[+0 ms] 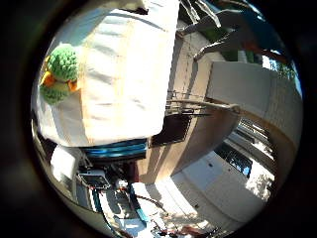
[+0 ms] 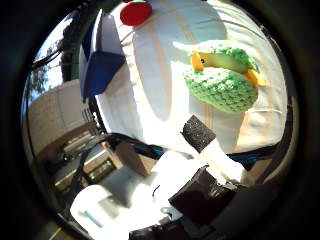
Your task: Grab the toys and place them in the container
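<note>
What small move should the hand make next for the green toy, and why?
Probably move closer to the green toy on the white cloth. The hand is apart from the toy, with a finger straight and nothing held. A blue container stands on the same cloth.

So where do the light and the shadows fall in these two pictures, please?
Thumb side palm view: strong sun lights the white cloth; the green crocheted toy casts a shadow onto it, and the hand is lit from above, its black underside dark. Little finger side palm view: the cloth is bright, with shade beneath its edge; the pale wall glares.
</note>
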You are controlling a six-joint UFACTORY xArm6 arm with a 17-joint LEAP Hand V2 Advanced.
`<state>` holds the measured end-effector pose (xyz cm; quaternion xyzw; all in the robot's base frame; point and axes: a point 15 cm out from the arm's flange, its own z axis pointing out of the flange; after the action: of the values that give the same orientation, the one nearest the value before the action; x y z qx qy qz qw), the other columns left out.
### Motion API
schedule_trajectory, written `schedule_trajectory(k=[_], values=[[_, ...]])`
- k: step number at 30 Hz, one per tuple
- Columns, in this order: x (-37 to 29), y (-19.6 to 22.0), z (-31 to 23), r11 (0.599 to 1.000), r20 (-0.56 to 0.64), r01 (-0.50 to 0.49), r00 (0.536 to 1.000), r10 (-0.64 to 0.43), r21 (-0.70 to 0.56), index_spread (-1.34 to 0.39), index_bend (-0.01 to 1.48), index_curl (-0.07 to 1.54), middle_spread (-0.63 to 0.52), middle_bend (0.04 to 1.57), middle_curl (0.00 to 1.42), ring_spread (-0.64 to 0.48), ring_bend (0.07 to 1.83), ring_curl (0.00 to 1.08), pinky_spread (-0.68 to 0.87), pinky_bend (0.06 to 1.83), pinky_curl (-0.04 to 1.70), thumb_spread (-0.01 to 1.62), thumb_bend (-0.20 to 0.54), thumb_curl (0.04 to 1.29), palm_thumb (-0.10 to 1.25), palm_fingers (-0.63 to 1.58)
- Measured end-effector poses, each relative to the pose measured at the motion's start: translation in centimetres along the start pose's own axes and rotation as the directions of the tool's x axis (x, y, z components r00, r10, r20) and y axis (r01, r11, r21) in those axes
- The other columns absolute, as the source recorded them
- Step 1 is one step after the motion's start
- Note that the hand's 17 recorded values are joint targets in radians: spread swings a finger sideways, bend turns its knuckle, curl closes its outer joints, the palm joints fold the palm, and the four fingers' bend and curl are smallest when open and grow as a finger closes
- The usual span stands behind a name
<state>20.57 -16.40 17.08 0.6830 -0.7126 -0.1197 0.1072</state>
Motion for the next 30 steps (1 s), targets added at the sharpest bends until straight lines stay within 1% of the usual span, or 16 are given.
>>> schedule_trajectory(k=[2, 4, 5, 6, 7, 8, 10, 11, 12, 13, 15, 19, 21, 23, 25, 30], values=[[-0.1, -0.3, 0.8, 1.0, -0.001, 0.007, 1.0, -0.007, -0.012, -0.03, 0.16, 0.26, 0.1, 0.21, 0.34, 0.28, 0.33, 0.34, 0.42, 0.41, 0.25, 1.11, -0.029, 0.3, 0.55, 0.21], [-0.2, -0.7, 1.0, 1.0, -0.008, 0.012, 1.0, -0.012, -0.008, -0.03, 0.14, 0.25, 0.06, 0.23, 0.35, 0.27, 0.4, 0.35, 0.41, 0.42, 0.25, 1.1, -0.021, 0.31, 0.57, 0.32], [-0.3, -0.8, 1.0, 1.0, -0.011, 0.015, 1.0, -0.016, -0.007, -0.04, 0.12, 0.24, 0.02, 0.23, 0.36, 0.25, 0.48, 0.37, 0.41, 0.47, 0.25, 1.1, -0.018, 0.31, 0.59, 0.44], [-0.5, -0.9, 1.0, 1.0, -0.015, 0.023, 1.0, -0.024, -0.007, -0.05, 0.12, 0.24, 0.01, 0.23, 0.36, 0.24, 0.5, 0.37, 0.4, 0.48, 0.25, 1.1, -0.016, 0.31, 0.6, 0.46], [-0.6, -1.1, 0.9, 1.0, -0.018, 0.029, 0.999, -0.03, -0.006, -0.08, 0.1, 0.22, -0.02, 0.26, 0.38, 0.21, 0.61, 0.4, 0.38, 0.55, 0.27, 1.09, -0.007, 0.32, 0.63, 0.59], [-0.7, -1.1, 0.9, 0.999, -0.019, 0.031, 0.999, -0.032, -0.006, -0.11, 0.07, 0.19, -0.05, 0.35, 0.41, 0.19, 0.74, 0.44, 0.36, 0.56, 0.28, 1.09, -0.007, 0.33, 0.65, 0.67], [-0.8, -1.2, 0.8, 0.999, -0.02, 0.035, 0.999, -0.035, -0.005, -0.15, 0.06, 0.16, -0.07, 0.45, 0.46, 0.17, 0.86, 0.5, 0.36, 0.57, 0.29, 1.09, -0.005, 0.34, 0.68, 0.75], [-0.9, -1.3, 0.8, 0.999, -0.02, 0.035, 0.999, -0.036, -0.005, -0.18, 0.07, 0.13, -0.09, 0.59, 0.51, 0.15, 0.98, 0.54, 0.36, 0.6, 0.3, 1.09, 0.002, 0.36, 0.72, 0.88], [-0.9, -1.5, 0.7, 0.999, -0.023, 0.041, 0.999, -0.041, -0.002, -0.22, 0.08, 0.09, -0.11, 0.66, 0.55, 0.12, 1.07, 0.57, 0.35, 0.67, 0.32, 1.08, 0.003, 0.37, 0.75, 0.95], [-1.0, -1.6, 0.5, 0.999, -0.025, 0.044, 0.999, -0.044, 0.002, -0.24, 0.09, 0.07, -0.12, 0.68, 0.57, 0.11, 1.09, 0.59, 0.35, 0.69, 0.33, 1.08, 0.002, 0.38, 0.76, 0.95], [-1.0, -1.8, 0.2, 0.999, -0.027, 0.044, 0.999, -0.043, 0.016, -0.31, 0.16, 0.03, -0.15, 0.82, 0.65, 0.06, 1.17, 0.65, 0.35, 0.9, 0.42, 1.07, 0.013, 0.41, 0.84, 1.1], [-1.1, -1.7, -0.5, 0.999, -0.02, 0.04, 0.999, -0.04, 0.02, -0.41, 0.27, -0.01, -0.18, 0.93, 0.74, 0.01, 1.2, 0.71, 0.32, 1.14, 0.54, 1.07, 0.02, 0.46, 0.92, 1.16], [-1.1, -1.4, -1.2, 0.999, -0.014, 0.038, 0.999, -0.038, 0.007, -0.43, 0.29, -0.01, -0.18, 0.94, 0.76, 0.01, 1.2, 0.71, 0.31, 1.16, 0.56, 1.07, 0.02, 0.47, 0.94, 1.16], [-1.4, -0.4, -2.1, 0.999, 0.001, 0.039, 0.999, -0.039, -0.032, -0.49, 0.37, -0.02, -0.19, 0.99, 0.8, -0.02, 1.22, 0.73, 0.29, 1.26, 0.62, 1.09, 0.017, 0.5, 0.96, 1.13], [-2.0, 0.5, -3.9, 0.996, 0.017, 0.052, 0.999, -0.051, -0.068, -0.52, 0.41, -0.02, -0.2, 1.01, 0.82, -0.03, 1.23, 0.74, 0.27, 1.29, 0.65, 1.1, 0.013, 0.51, 0.97, 1.11], [-4.9, 1.1, -9.5, 0.988, 0.026, 0.123, 0.992, -0.122, -0.088, -0.67, 0.54, -0.02, -0.21, 1.07, 0.9, -0.06, 1.3, 0.77, 0.22, 1.37, 0.74, 1.15, -0.008, 0.55, 0.98, 1.05]])
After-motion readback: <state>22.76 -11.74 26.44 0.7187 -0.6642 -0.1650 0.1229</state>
